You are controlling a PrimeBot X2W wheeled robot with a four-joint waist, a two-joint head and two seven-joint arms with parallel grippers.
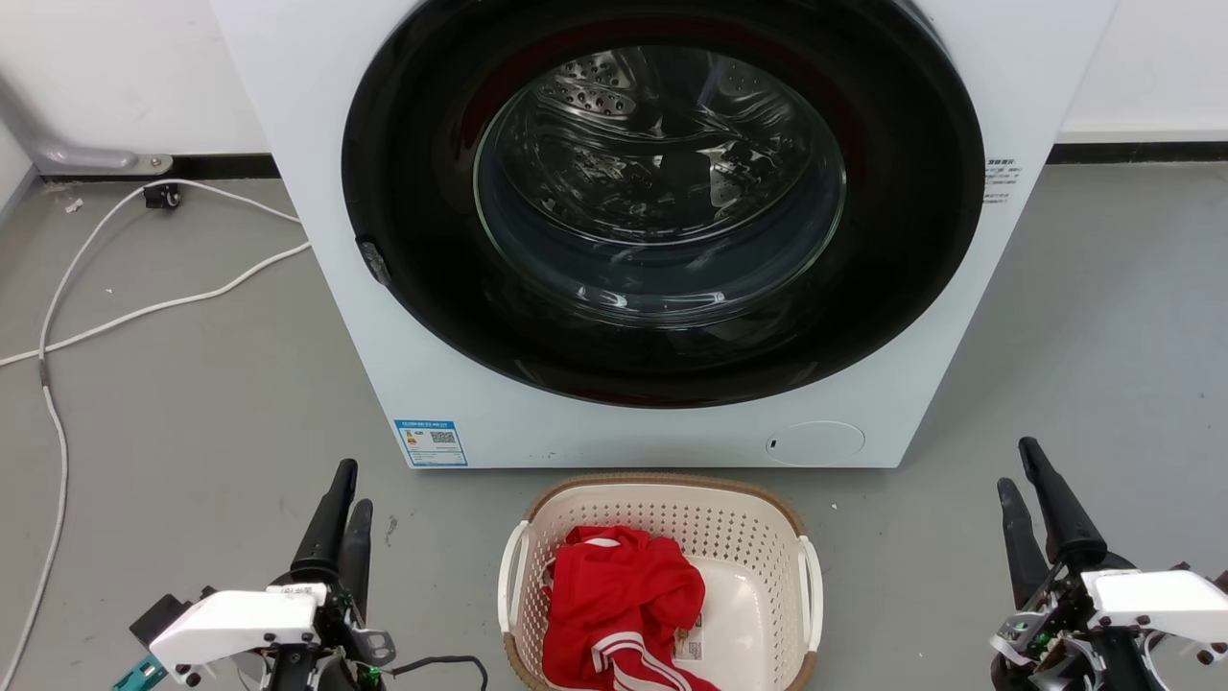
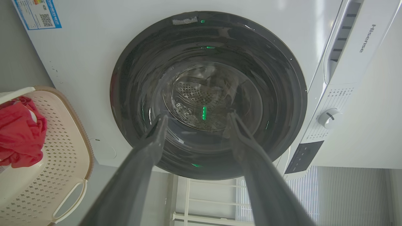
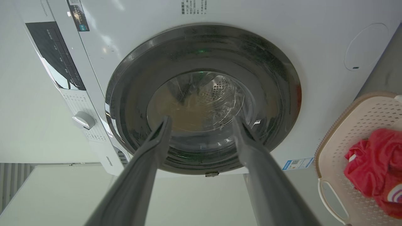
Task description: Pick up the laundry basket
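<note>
Basket (image 1: pixel 662 518) of perforated cream plastic, brown woven rim, holds crumpled red cloth (image 1: pixel 619 600) before glossy round washer door (image 1: pixel 662 202); left gripper (image 1: pixel 352 485) and right gripper (image 1: pixel 1017 464) flank it, fingers spread.

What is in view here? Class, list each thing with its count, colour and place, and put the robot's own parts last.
washing machine: one, white with a black round door, on the floor straight ahead
laundry basket: one, cream with a brown rim, on the floor in front of the machine
garment: one, red with white stripes, inside the basket
sticker: one, blue-edged, on the machine's lower left corner
cable: white, count unclear, on the floor at the left
left end effector: one, dark fingers, open, left of the basket
right end effector: one, dark fingers, open, right of the basket
</note>
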